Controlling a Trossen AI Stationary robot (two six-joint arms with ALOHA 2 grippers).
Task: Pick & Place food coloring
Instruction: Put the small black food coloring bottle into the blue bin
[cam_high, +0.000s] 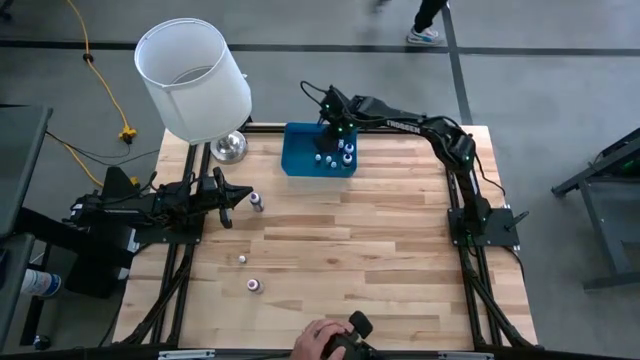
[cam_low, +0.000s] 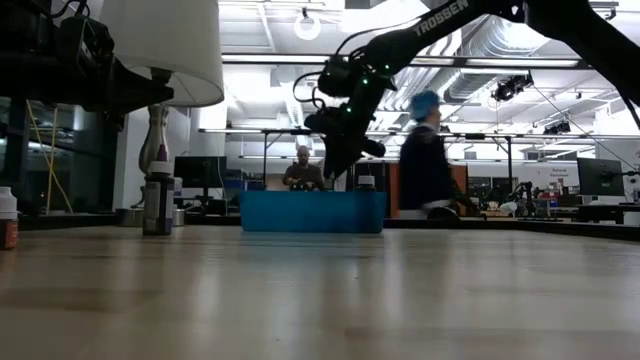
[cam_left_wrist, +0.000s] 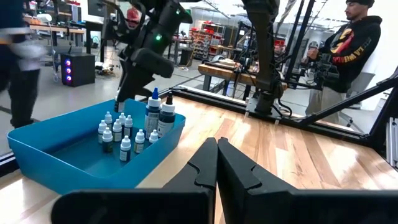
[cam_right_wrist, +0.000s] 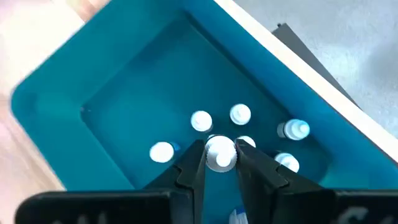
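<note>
- Right gripper (cam_right_wrist: 220, 163) poised over the blue bin (cam_high: 300, 150) at the table's far edge, fingers closed on the white cap of one food-coloring bottle (cam_right_wrist: 220, 153).
- Held bottle upright between the fingers, directly above the cluster of bottles (cam_right_wrist: 239, 115) already standing in the bin; judged to be the placing step, bottle not yet released.
- Best done by lowering straight down into a free gap of the bin floor, clear of the neighbouring caps just beside the fingers, so that none is tipped.
- Release advised only once the base is seated; opening kept small, since the other caps crowd both fingers.
- Withdrawal straight upward, to avoid dragging a bottle against the bin wall.
- Left gripper (cam_high: 228, 200) fully closed and empty, waiting at the table's left side, just beside a dark loose bottle (cam_high: 257, 202).
- Two further loose bottles (cam_high: 254, 285) standing on the bare wood nearer the front edge, well apart from the bin; still to be collected.
- White lamp shade (cam_high: 192, 78) above the far-left corner; no part in the step.
</note>
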